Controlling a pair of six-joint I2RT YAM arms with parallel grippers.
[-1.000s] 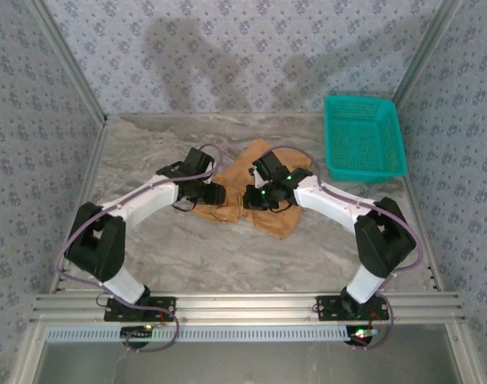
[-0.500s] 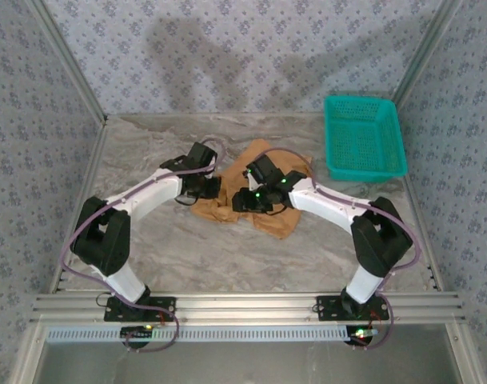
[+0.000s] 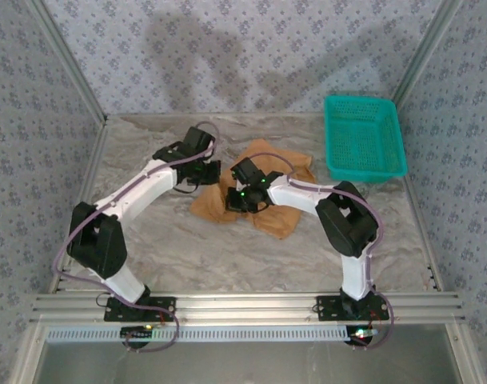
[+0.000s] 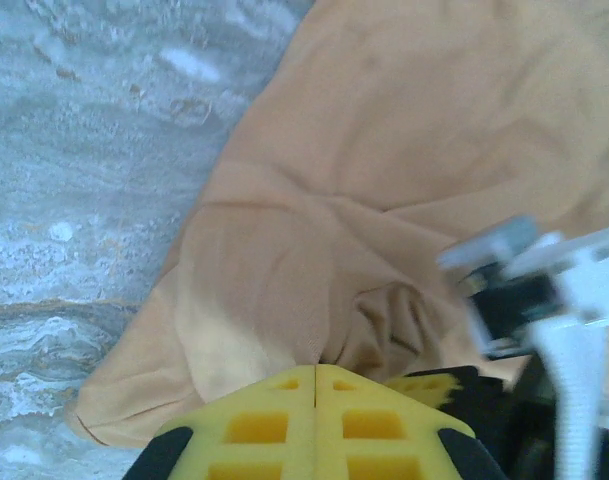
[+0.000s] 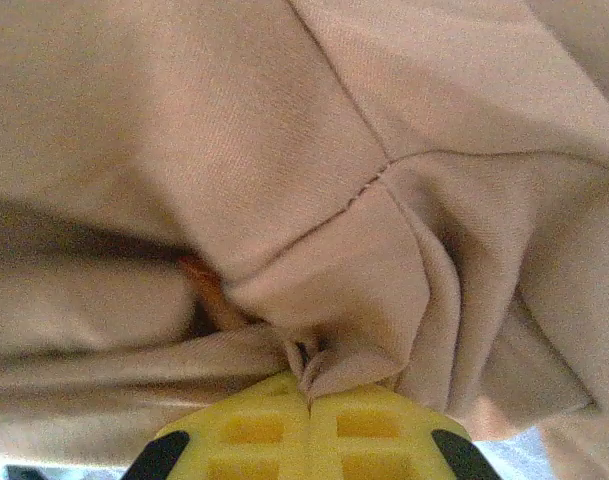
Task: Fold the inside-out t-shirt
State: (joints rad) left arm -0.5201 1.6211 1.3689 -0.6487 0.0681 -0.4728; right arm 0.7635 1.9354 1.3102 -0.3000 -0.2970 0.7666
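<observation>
Tan inside-out t-shirt point(image 3: 279, 222) lay crumpled at ctr of tabletop point(image 3: 147, 240), left of teal basket point(image 3: 363, 144). Long axis approx diagonal, near-left to far-right, toward basket. Collar direction: couldn't tell. Above shirt's far-left edge, left end effector point(image 3: 206, 173) shut, empty. Mid-shirt, right end effector point(image 3: 241, 200) clenched, pinching fold by seam.

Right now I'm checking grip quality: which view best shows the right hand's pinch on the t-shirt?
Right wrist: the right hand is shut on a small pucker of t-shirt, close up. Top external shows that hand tiny, pinch hidden; left wrist shows it blurred at the edge.
</observation>
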